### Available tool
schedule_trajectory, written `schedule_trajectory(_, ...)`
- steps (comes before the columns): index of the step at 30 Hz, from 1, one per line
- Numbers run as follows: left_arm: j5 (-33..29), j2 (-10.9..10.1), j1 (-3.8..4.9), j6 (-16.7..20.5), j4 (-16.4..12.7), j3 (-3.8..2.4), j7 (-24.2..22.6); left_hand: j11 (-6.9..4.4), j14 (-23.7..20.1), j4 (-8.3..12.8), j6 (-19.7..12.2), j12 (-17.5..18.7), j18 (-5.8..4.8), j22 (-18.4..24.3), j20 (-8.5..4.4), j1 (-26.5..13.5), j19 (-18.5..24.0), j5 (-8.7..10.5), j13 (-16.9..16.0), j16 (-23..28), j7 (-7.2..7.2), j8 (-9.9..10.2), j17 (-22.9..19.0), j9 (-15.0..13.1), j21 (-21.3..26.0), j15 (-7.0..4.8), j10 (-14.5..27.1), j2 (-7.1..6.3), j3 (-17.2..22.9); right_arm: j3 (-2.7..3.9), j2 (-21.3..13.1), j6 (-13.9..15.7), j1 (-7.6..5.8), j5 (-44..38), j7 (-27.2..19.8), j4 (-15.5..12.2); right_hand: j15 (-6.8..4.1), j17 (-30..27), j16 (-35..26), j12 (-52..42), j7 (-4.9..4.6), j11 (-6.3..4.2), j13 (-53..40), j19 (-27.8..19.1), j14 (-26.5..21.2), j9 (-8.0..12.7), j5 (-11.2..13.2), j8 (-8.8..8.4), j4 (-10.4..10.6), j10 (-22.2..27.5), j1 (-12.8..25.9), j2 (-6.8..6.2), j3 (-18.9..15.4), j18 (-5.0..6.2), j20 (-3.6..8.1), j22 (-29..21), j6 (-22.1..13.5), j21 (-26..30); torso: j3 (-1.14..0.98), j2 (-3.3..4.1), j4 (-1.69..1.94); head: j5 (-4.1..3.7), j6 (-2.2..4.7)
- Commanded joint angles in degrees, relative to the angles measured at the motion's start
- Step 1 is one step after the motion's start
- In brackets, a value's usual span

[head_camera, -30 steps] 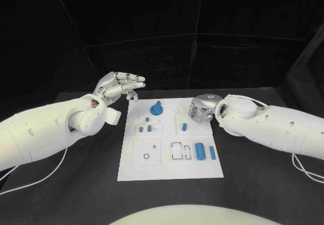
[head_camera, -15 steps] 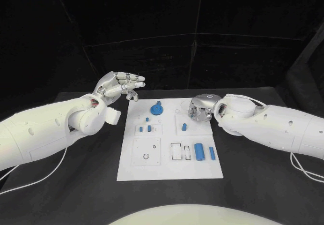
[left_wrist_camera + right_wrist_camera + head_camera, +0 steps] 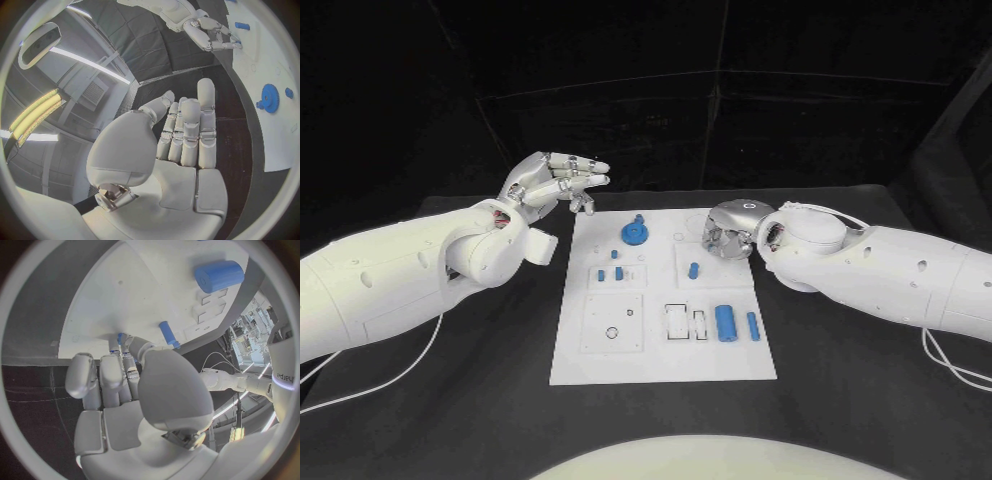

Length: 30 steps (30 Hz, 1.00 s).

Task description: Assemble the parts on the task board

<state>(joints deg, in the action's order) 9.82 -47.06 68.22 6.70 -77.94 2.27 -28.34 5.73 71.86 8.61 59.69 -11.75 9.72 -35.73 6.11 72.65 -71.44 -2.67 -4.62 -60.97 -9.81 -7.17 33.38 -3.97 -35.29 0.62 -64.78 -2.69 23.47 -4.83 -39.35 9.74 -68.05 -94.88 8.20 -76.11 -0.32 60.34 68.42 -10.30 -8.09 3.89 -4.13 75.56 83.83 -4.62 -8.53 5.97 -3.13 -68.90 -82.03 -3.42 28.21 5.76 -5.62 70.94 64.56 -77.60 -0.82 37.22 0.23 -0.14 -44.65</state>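
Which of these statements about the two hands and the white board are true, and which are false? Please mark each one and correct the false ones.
1. The left hand holds a blue part. False: it is raised beside the task board, its fingers apart and holding nothing.
2. The right hand is over the far right part of the board. True.
3. A blue gear lies on the far part of the board. True.
4. The large blue cylinder lies on the bare table. False: it lies on the board, beside a smaller blue pin.
5. The two hands touch each other. False: they are apart.
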Motion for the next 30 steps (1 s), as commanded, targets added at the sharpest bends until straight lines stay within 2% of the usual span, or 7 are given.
schedule_trajectory(1,-0.39,0.04,0.08,-0.62,-0.04,-0.06,-0.18,-0.07,-0.31,0.02,-0.36,-0.15,0.72,0.05,0.1,0.39,0.31,-0.26,-0.05,0.38,-0.16,-0.33,-0.07,0.06,0.3,0.02,0.34,0.31,-0.42,0.07,-0.84,3.59,-0.18,-0.83,0.58,-1.05,-0.26,-0.14,-0.04,0.2,-0.32,0.28,-0.11,0.25,1.68,0.1,-0.17,-0.18,-0.07,-0.18,-0.23,0.42,0.38,-1.15,0.03,0.1,0.06,-0.25,-0.02,0.0,-0.02,0.06,0.05)
schedule_trajectory(5,-0.39,0.01,0.07,-0.57,-0.01,-0.06,-0.26,-0.06,-0.35,0.06,-0.42,-0.19,0.72,0.08,0.1,0.46,0.31,-0.26,-0.05,0.39,-0.18,-0.32,-0.11,0.06,0.34,0.03,0.4,0.3,-0.45,0.08,-1.95,4.98,-0.18,-0.62,0.18,-2.6,-0.24,-0.13,0.05,0.23,-0.35,0.31,-0.11,0.33,1.68,0.12,-0.3,-0.21,-0.29,-0.19,-0.13,0.25,0.62,-1.18,0.02,0.28,0.08,-0.39,0.03,-0.05,-0.03,-0.02,0.08)
schedule_trajectory(10,-0.39,-0.04,0.07,-0.55,0.02,-0.05,-0.27,-0.06,-0.35,0.06,-0.42,-0.19,0.72,0.08,0.1,0.46,0.31,-0.26,-0.05,0.39,-0.18,-0.32,-0.11,0.06,0.34,0.03,0.4,0.3,-0.45,0.11,-3.19,7.68,-0.19,-0.04,-0.62,-4.64,-0.19,-0.14,0.23,0.3,-0.42,0.37,-0.1,0.44,1.69,0.17,-0.78,-0.32,-0.67,-0.15,0.09,-0.04,1.07,-1.23,-0.02,0.57,0.04,-0.61,-0.02,-0.03,-0.08,0.02,0.24)
schedule_trajectory(17,-0.39,0.02,0.06,-0.54,-0.13,-0.04,-0.23,-0.02,-0.41,0.1,-0.52,-0.24,0.72,0.12,0.1,0.55,0.32,-0.26,-0.05,0.41,-0.23,-0.3,-0.18,0.08,0.4,0.04,0.49,0.3,-0.49,0.19,-5.1,11.29,-0.22,0.7,-1.54,-8.16,-0.15,-0.05,0.44,0.36,-0.47,0.42,-0.1,0.54,1.69,0.21,-1.17,-0.41,-1.02,-0.1,0.24,-0.28,1.47,-1.27,-0.05,0.83,0.0,-0.82,0.07,-0.03,0.14,0.12,0.43)
schedule_trajectory(23,-0.39,-0.03,0.06,-0.55,-0.33,-0.02,-0.19,-0.01,-0.43,0.1,-0.56,-0.25,0.72,0.14,0.11,0.56,0.32,-0.26,-0.05,0.41,-0.24,-0.29,-0.19,0.08,0.42,0.05,0.53,0.29,-0.51,0.31,-6.22,12.29,-0.23,1.29,-1.84,-12.73,-0.14,0.01,0.57,0.37,-0.48,0.44,-0.11,0.62,1.7,0.22,-1.31,-0.44,-1.2,-0.11,0.28,-0.38,1.67,-1.3,-0.07,1.01,0.01,-0.96,0.02,0.03,-0.02,0.84,0.45)
schedule_trajectory(27,-0.39,0.04,0.05,-0.54,-0.36,-0.02,-0.19,-0.01,-0.43,0.1,-0.56,-0.25,0.72,0.14,0.11,0.56,0.32,-0.26,-0.05,0.41,-0.24,-0.29,-0.19,0.08,0.42,0.05,0.53,0.29,-0.51,0.35,-6.14,12.08,-0.23,1.66,-2.01,-15.74,-0.13,-0.02,0.59,0.39,-0.5,0.45,-0.11,0.6,1.7,0.23,-1.4,-0.47,-1.31,-0.11,0.29,-0.41,1.81,-1.29,-0.07,1.02,0.0,-0.98,0.09,0.01,0.04,1.24,0.34)
schedule_trajectory(30,-0.39,0.15,0.05,-0.57,-0.4,-0.01,-0.19,-0.01,-0.43,0.1,-0.56,-0.25,0.72,0.14,0.11,0.56,0.32,-0.26,-0.05,0.41,-0.24,-0.29,-0.19,0.08,0.42,0.05,0.53,0.29,-0.51,0.36,-5.4,11.66,-0.23,2.09,-2.24,-16.86,-0.12,-0.01,0.63,0.39,-0.51,0.46,-0.11,0.65,1.7,0.24,-1.44,-0.49,-1.36,-0.11,0.31,-0.42,1.88,-1.31,-0.08,1.1,0.0,-1.04,0.17,-0.01,0.08,1.62,0.19)
